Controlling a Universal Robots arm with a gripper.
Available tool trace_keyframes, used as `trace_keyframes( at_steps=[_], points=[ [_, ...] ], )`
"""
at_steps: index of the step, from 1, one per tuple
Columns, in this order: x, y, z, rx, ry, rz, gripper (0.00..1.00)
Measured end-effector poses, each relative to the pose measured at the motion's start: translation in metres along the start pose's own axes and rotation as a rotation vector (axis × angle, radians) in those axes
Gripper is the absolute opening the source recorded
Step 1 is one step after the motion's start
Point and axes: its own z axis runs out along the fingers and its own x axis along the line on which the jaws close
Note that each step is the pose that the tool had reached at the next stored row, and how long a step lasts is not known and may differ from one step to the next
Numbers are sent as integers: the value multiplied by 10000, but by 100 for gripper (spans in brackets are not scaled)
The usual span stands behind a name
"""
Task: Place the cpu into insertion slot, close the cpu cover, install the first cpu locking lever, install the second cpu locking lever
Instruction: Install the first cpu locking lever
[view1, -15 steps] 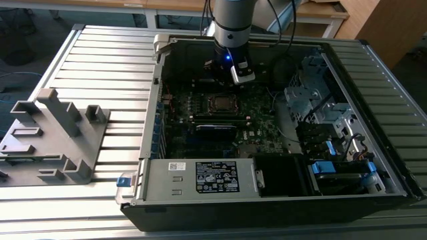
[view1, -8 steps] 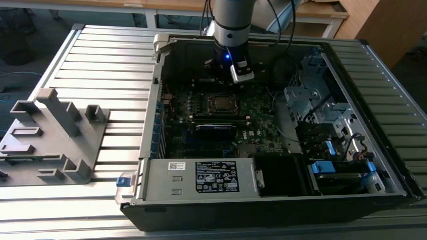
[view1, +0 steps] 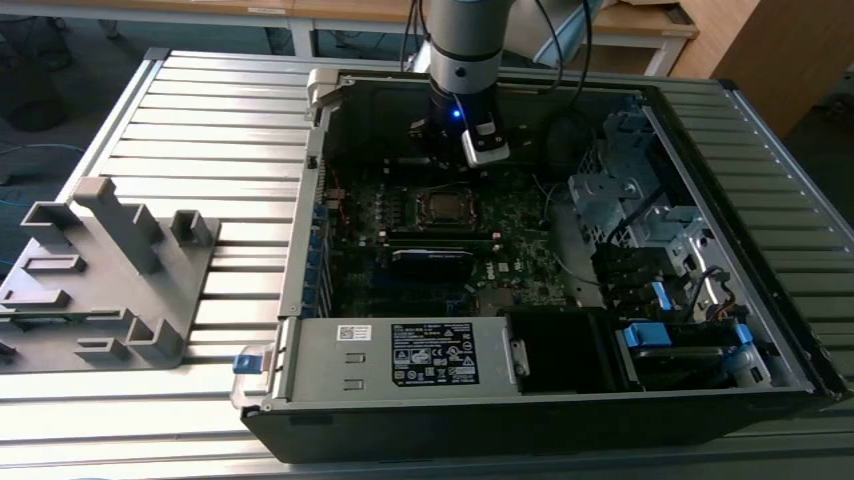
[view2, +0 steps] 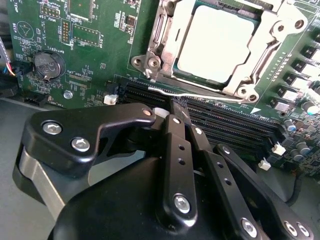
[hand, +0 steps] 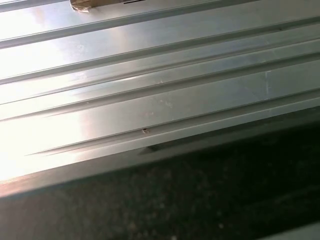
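Cpu (view2: 216, 42) sits under the cpu cover (view2: 164, 30). Our claw (view2: 179, 112), clenched empty, hovers by a locking lever (view2: 210, 96). We judge it could slip off that thin wire, leaving it unlatched.

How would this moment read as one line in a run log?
cpu: seated | cover: down over it | pincer: shut, tip by lever

A ribbed metal table (view1: 200, 110) stands before pale wooden desks (view1: 641, 22).
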Motion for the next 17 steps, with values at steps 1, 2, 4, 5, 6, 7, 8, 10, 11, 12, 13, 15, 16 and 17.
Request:
trace_keyframes(
  at_steps=[1, 2, 4, 5, 6, 7, 8, 10, 11, 12, 13, 15, 16, 17],
  points=[
    [0, 0, 0, 0, 0, -1, 10],
    [0, 0, 0, 0, 0, -1, 10],
    [0, 0, 0, 1, 0, -1, 10],
    [0, 0, 0, 1, 1, -1, 10],
    [-1, 1, -4, 4, 2, -1, 10],
    [-1, 1, -11, 4, 2, -1, 10],
    [-1, 2, -19, 2, 1, -1, 10],
    [-2, 4, -31, 1, 0, -1, 10],
    [-2, 4, -32, -1, -1, 0, 10],
    [-2, 4, -32, -2, -2, -1, 10],
    [-2, 4, -32, -3, -1, -1, 10],
    [-2, 4, -34, 0, 0, -1, 10],
    [-2, 4, -35, 0, 0, -1, 10],
    [-2, 4, -35, 1, 0, -1, 10]
  ],
)
